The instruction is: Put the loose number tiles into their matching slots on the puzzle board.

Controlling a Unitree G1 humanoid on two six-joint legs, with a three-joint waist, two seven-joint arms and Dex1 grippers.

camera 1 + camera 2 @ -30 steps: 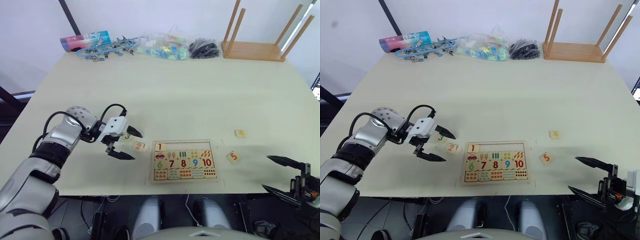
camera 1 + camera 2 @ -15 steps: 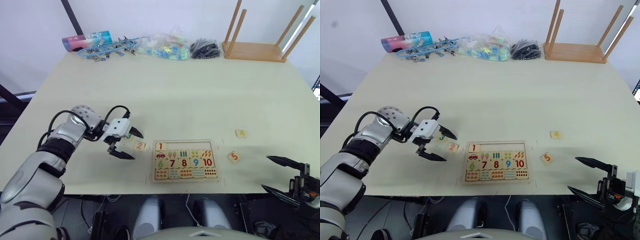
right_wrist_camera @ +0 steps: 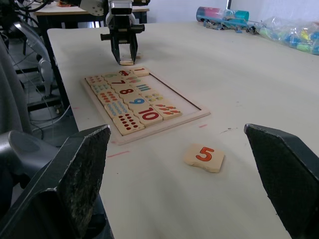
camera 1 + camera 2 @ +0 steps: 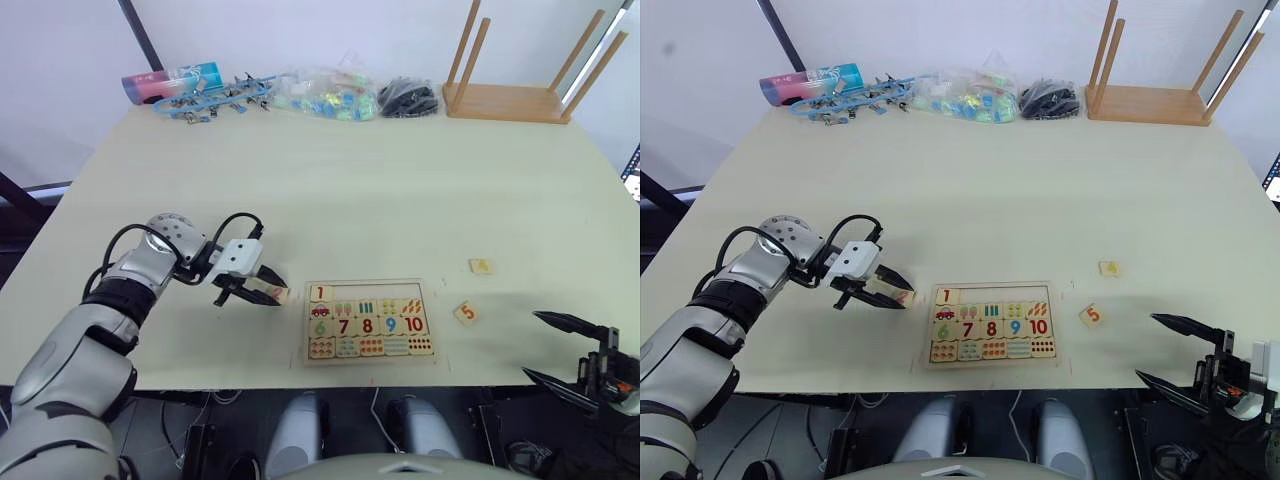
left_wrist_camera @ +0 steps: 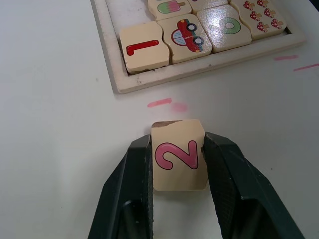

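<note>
The 2 tile (image 5: 178,160) is held between the closed fingers of the left gripper (image 5: 178,164) on the table just beside the puzzle board (image 5: 139,84), so lifting to the empty slot next to the 1 tile (image 5: 144,50) is needed

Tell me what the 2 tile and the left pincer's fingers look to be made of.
2 tile: pale wood probably, smooth printed face, darker chipped edge at one corner. Left pincer fingers: black, likely plastic or rubber, with fine crosshatch texture on the pads.
</note>
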